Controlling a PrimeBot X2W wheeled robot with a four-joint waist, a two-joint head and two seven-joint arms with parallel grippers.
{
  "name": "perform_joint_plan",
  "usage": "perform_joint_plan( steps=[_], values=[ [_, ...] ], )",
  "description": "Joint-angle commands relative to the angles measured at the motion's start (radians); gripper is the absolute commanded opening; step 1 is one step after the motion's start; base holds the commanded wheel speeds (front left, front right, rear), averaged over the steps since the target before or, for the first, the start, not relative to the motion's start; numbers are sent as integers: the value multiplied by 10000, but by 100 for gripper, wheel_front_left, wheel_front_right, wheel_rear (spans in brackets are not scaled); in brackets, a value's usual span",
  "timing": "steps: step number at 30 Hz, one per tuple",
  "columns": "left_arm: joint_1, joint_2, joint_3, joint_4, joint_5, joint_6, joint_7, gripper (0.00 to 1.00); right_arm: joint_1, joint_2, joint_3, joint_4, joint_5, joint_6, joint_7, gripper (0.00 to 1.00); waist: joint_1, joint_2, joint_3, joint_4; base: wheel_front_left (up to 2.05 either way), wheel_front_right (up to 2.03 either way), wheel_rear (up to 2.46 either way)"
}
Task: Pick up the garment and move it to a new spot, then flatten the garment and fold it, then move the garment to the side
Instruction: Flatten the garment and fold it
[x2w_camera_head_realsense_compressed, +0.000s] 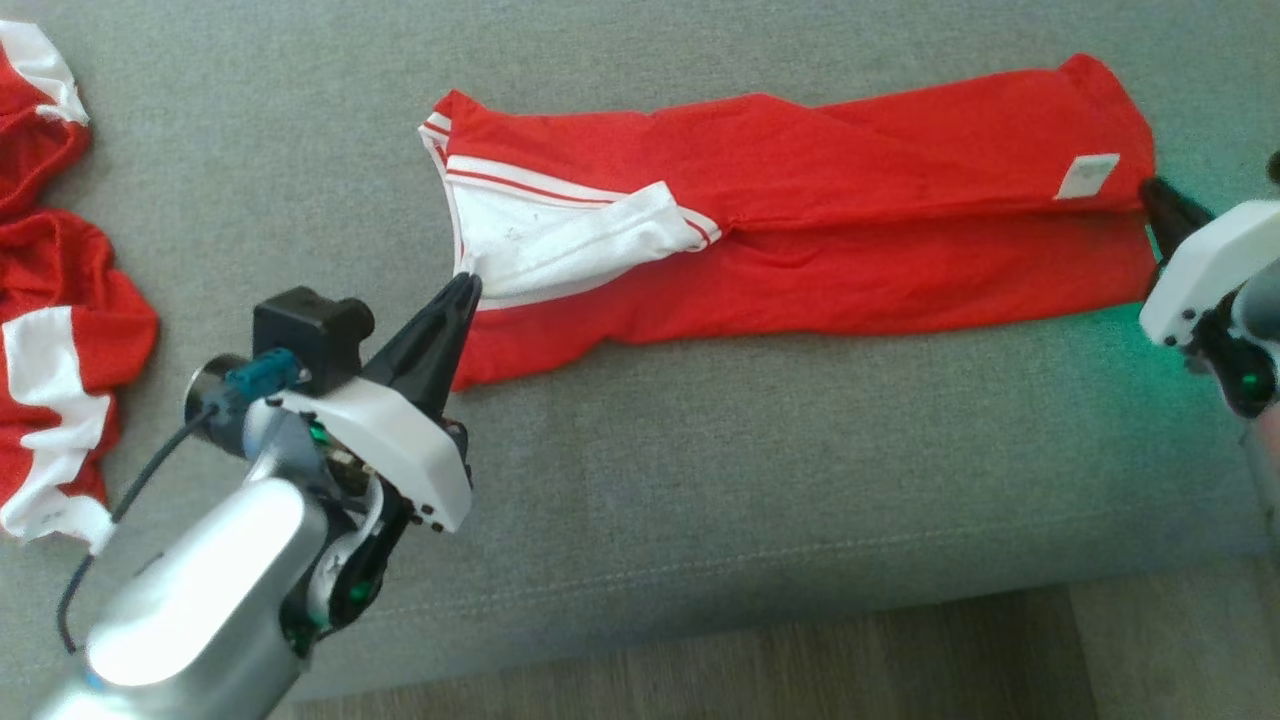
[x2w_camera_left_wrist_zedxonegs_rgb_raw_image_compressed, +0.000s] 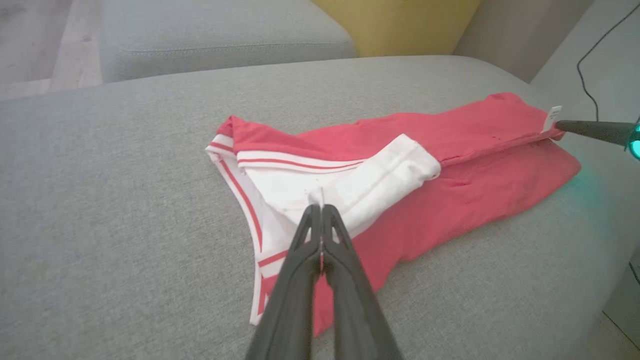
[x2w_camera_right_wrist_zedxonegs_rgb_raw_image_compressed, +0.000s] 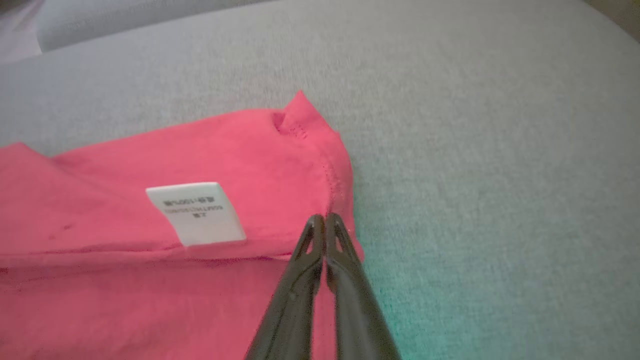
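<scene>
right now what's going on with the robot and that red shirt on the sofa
The robot is partway through folding a red garment with white striped trim, which lies doubled lengthwise on a grey fabric sofa cushion. Its left gripper is shut on the white sleeve end. Its right gripper looks shut on the opposite hem, beside a small white care label. More red and white clothing lies crumpled at the far left.

Grey sofa (x2w_camera_head_realsense_compressed: 700, 480); crumpled red-and-white clothes (x2w_camera_head_realsense_compressed: 60, 330) at its left edge; wood floor (x2w_camera_head_realsense_compressed: 900, 660) below.
</scene>
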Motion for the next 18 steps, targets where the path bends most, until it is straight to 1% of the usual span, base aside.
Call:
perform_joint_plan(
  steps=[1,2,3,5,8,9,12,15,18],
  values=[
    [-190,190,406,-188,71,101,-142,10,70,-92,-170,-451,-39,-4,-86,100,0,-1,-7,-6,0,0,0],
    [-138,110,366,-120,80,133,-193,45,95,-69,-316,-529,-108,-4,-183,100,0,-1,-34,-8,0,0,0],
    [-84,23,340,-44,84,177,-261,100,140,-41,-431,-622,-197,-4,-270,100,0,-1,-82,-10,0,0,0],
    [37,-133,353,114,156,370,-502,100,265,73,-787,-806,-280,-4,-447,100,0,-1,-200,-25,0,0,0],
    [424,-387,526,301,210,891,-1040,100,489,461,-1348,-1029,-404,-4,-608,100,0,-1,-462,-156,0,0,0],
    [805,-615,659,369,256,1366,-1481,100,639,838,-1753,-1087,-515,-4,-687,100,0,-1,-693,-232,0,0,0],
    [1397,-994,788,314,498,2144,-2035,100,769,1309,-2472,-934,-933,-4,-944,100,0,-1,-1040,-240,0,0,0],
    [1977,-1357,817,165,938,2865,-2320,100,696,1825,-3119,-536,-1368,-4,-1109,100,0,-1,-1387,-152,0,0,0],
    [2443,-1681,673,10,1616,3407,-2436,100,492,1969,-3884,153,-2108,-4,-1421,100,0,-1,-1746,158,0,0,0]
  ],
)
